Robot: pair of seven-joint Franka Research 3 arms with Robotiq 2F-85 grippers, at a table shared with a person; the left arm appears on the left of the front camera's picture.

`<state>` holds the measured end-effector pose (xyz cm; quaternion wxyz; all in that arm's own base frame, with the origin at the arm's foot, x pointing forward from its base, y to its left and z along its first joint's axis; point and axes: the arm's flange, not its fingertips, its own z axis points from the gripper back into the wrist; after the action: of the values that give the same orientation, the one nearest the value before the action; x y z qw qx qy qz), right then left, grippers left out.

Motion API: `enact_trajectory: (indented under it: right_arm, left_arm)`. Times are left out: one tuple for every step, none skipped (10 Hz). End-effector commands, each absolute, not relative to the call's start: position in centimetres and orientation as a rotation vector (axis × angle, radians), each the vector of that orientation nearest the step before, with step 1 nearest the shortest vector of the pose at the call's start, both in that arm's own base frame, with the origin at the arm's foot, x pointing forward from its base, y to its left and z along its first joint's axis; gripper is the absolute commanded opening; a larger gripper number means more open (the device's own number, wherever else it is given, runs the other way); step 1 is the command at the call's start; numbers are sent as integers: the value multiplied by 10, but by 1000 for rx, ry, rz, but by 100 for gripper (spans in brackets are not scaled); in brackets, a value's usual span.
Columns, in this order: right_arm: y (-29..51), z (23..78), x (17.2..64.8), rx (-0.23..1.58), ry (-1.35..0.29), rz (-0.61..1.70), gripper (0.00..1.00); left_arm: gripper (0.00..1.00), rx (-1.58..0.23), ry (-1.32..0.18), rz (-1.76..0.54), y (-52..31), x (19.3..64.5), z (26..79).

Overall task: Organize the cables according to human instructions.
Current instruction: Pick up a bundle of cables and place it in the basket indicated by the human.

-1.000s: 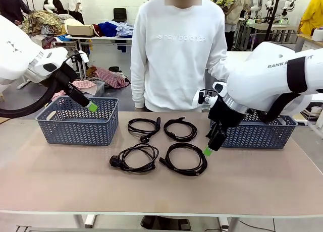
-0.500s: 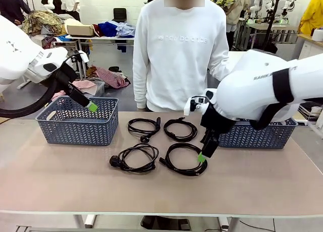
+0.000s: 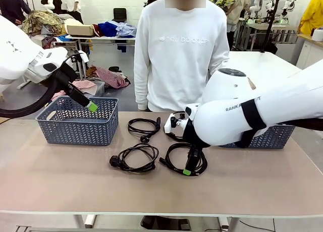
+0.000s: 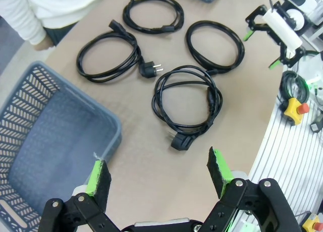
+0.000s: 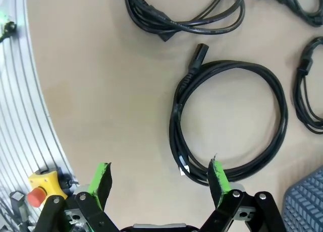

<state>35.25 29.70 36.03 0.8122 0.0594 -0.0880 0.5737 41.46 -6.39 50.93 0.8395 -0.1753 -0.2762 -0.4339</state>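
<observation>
Four black cables lie coiled mid-table: far left [image 3: 144,127], near left [image 3: 133,159], near right [image 3: 171,164], and a far right one [image 4: 154,12] partly behind my right arm in the front view. My right gripper [image 3: 187,170] hangs open just above the near right coil. In the right wrist view that coil [image 5: 229,121] lies ahead of the spread fingers [image 5: 159,166], one pad over its rim. My left gripper [image 3: 92,107] is open and holds nothing above the left basket [image 3: 75,122]. The left wrist view shows its fingers [image 4: 156,159] over the basket's corner.
A second blue-grey basket [image 3: 275,136] sits at the right, largely behind my right arm. A person in a white sweatshirt [image 3: 179,50] stands at the far edge. A yellow emergency-stop box [image 5: 38,191] sits by the rail at the table's near side.
My right arm has swung left and down, from beside the right basket to just over the near right coil. The left arm has not moved.
</observation>
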Motion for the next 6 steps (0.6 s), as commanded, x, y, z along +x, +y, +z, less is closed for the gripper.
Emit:
enact_trajectory:
  right_arm:
    - [319,353,358,93,-176,1232,100]
    - [326,347,361,90,-167,1252,100]
    - [330,340,364,93,-151,1262,100]
    - [332,336,366,103,-138,1264,100]
    - [335,330,369,121,-122,1269,100]
    - [337,327,371,125,-113,1276,100]
  left_arm:
    - [100,-391,-598,-934,-61,416,508]
    - [100,-391,-598,-934,-61,416,508]
    - [100,-391,-598,-934,-61,416,508]
    - [100,-391,-598,-934,-61,416,508]
    - [100,-391,-598,-934,-61,416,508]
    - [100,-391,-598,-934,-61,416,508]
